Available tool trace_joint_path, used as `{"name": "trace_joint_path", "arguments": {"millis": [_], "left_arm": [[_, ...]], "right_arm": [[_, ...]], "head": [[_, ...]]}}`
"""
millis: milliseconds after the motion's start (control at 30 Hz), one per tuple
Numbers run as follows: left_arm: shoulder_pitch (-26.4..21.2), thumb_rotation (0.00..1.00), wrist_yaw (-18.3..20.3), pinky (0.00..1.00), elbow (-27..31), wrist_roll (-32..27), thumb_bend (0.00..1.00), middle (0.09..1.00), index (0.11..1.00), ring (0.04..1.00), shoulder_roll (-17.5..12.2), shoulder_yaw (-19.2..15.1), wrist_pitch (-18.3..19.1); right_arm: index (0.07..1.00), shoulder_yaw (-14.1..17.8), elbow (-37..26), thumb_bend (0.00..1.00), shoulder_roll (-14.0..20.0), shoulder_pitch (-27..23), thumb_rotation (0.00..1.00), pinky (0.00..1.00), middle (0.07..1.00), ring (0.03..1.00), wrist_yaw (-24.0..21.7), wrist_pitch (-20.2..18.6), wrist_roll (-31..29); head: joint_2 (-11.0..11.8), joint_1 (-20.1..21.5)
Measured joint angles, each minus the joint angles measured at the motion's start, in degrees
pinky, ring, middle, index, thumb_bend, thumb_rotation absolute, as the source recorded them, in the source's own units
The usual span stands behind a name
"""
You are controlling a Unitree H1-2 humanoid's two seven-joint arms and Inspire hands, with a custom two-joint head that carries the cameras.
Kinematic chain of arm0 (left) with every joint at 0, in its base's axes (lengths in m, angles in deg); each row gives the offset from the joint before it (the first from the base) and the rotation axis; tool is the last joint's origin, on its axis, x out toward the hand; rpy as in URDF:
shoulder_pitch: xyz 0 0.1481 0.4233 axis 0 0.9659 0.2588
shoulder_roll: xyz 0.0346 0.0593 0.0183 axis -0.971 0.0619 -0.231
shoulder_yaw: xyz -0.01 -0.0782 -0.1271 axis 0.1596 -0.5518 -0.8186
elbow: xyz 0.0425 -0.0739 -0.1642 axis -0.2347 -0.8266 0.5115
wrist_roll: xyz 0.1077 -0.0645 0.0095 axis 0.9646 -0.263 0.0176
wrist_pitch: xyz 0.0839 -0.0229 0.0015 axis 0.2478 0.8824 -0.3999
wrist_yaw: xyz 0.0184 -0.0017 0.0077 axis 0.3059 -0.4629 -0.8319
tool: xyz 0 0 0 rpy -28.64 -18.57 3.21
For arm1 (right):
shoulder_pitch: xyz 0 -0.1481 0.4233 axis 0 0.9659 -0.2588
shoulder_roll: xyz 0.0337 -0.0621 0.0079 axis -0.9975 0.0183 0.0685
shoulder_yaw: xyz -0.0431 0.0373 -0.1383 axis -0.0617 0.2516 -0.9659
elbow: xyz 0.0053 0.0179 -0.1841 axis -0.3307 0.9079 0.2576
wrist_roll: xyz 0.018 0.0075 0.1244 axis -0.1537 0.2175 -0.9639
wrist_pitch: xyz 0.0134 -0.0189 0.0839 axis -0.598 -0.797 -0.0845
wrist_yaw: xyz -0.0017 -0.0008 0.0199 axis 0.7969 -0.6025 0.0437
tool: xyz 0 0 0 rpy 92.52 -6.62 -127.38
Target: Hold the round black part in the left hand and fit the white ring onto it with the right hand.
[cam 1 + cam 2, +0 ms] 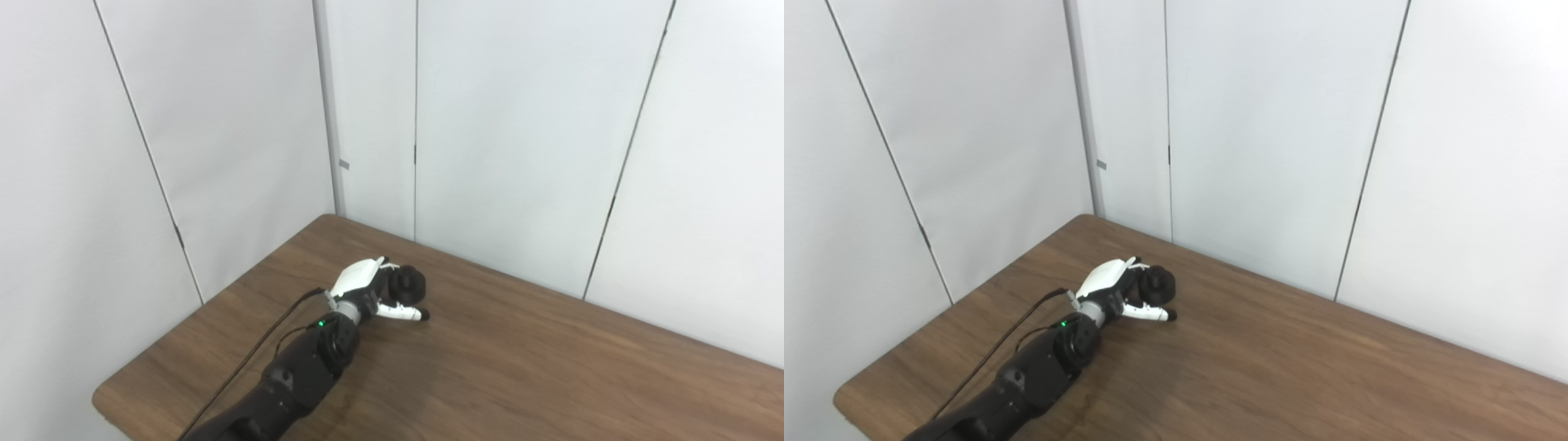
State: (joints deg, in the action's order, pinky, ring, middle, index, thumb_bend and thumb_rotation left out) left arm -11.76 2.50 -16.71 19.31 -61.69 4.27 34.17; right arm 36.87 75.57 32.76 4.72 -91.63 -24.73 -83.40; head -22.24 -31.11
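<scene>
Left eye view and right eye view: the left robot hand [367, 288], on a dark arm [294, 373] entering from the bottom left, rests at the far left part of the brown worktop [551, 367], close to the corner of the white wall panels [520, 122]. Its fingers are open beside the round black part [407, 286], which sits on the worktop on the hand's right side, and its thumb [401, 313] extends just near of the part. The right robot hand and the white ring are out of frame
</scene>
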Motion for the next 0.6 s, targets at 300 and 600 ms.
{"name": "trace_joint_path", "arguments": {"millis": [300,600], "left_arm": [[0.5,0.05,-6.7,1.0,-2.7,0.1,0.52,0.898,0.481,1.0,0.9,0.3,-4.8],[0.3,0.05,-7.6,1.0,-3.0,0.1,0.52,0.898,0.48,1.0,0.9,1.1,-5.9]], "right_arm": [[0.932,0.0,-0.5,0.67,0.0,0.3,0.75,0.96,0.941,0.971,0.0,-0.6,0.0],[0.928,0.0,-0.7,0.67,-0.2,0.5,0.75,0.95,0.911,0.95,0.1,-1.1,-0.1]], "head": [[-0.3,0.1],[-0.3,0.3]]}}
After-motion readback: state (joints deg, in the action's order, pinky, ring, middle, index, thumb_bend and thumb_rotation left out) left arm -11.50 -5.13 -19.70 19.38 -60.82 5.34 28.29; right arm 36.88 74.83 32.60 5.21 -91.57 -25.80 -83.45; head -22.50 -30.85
